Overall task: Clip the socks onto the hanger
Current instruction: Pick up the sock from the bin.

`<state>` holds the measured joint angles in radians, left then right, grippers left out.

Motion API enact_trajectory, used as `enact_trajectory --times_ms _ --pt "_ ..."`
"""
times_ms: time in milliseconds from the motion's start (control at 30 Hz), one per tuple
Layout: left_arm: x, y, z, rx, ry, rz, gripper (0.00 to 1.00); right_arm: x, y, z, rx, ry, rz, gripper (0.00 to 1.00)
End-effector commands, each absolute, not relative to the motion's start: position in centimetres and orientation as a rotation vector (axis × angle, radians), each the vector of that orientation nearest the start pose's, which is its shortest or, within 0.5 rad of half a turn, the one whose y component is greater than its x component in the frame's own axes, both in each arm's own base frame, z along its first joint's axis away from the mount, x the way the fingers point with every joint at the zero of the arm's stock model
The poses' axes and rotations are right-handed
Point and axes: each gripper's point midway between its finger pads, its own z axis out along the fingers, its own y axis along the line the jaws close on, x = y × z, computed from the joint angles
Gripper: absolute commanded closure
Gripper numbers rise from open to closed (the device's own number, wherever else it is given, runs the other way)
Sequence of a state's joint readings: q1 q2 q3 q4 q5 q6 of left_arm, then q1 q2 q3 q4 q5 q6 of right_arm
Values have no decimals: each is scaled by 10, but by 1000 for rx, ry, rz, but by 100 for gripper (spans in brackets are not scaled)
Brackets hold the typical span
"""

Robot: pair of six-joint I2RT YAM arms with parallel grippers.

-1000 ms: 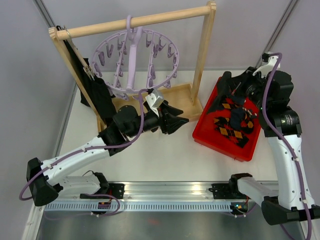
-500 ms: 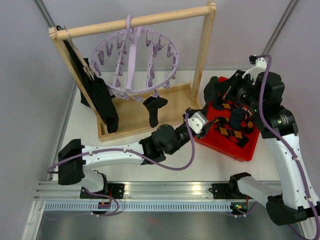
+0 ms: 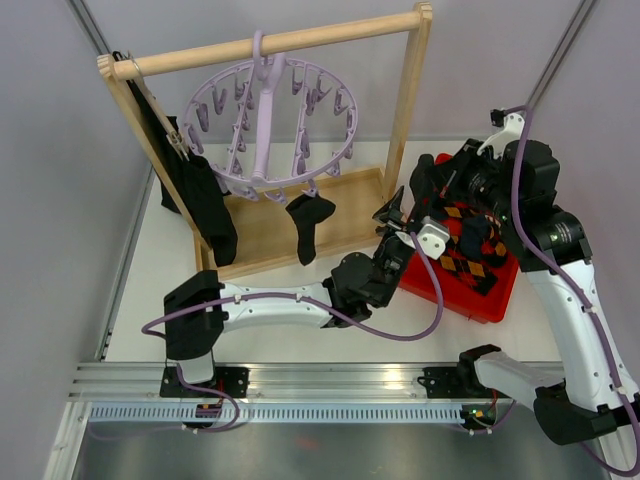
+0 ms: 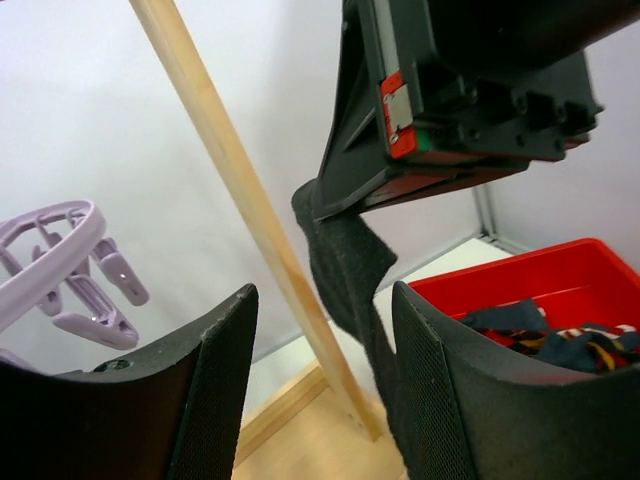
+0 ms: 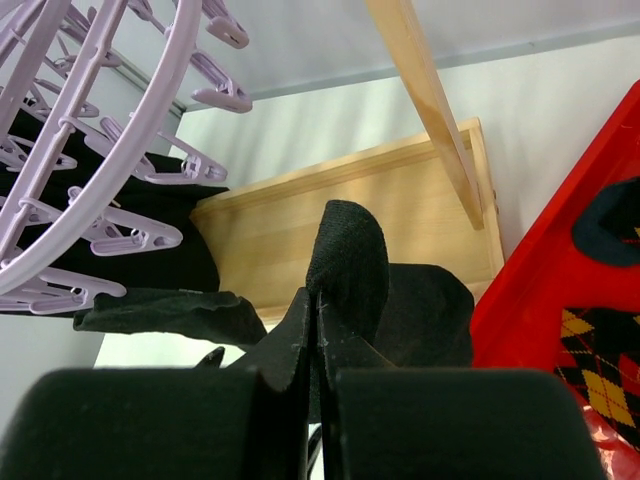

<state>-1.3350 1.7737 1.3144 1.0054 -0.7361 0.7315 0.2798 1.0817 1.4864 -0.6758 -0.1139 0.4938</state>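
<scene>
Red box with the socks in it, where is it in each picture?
Top external: red box sits right of the middle.
Left wrist: red box in the lower right corner.
Right wrist: red box along the right edge.
Shared landmark: the wooden post, left of it in all three.

Our left arm (image 3: pixel 270 305) stretches low from its base out to the right and bends at the wrist (image 3: pixel 362 280). From there it turns upward, so our left pincer (image 3: pixel 392 212) points up and away, its two fingers (image 4: pixel 215 380) standing well apart. Our right arm (image 3: pixel 575 300) rises tall and folds over leftward. Our right pincer (image 5: pixel 316 305) has its jaws pressed tight together, close beside the left one.
</scene>
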Motion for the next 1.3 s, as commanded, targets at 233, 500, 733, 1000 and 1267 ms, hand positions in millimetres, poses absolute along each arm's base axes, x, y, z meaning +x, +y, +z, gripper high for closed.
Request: enact_trajectory --times_ms 233,500,733,1000,1267 --pt "252 -439 400 467 1075 -143 35 296 127 417 124 1845 648 100" --pt "268 -445 394 457 1118 -199 34 292 125 420 124 1843 646 100" --pt "274 -445 397 443 1116 -248 35 291 126 416 118 1858 646 100" --pt "271 -453 393 475 1105 -288 66 291 126 414 119 1858 647 100" --pt "266 -443 394 494 1134 -339 98 292 127 413 101 1852 642 65"
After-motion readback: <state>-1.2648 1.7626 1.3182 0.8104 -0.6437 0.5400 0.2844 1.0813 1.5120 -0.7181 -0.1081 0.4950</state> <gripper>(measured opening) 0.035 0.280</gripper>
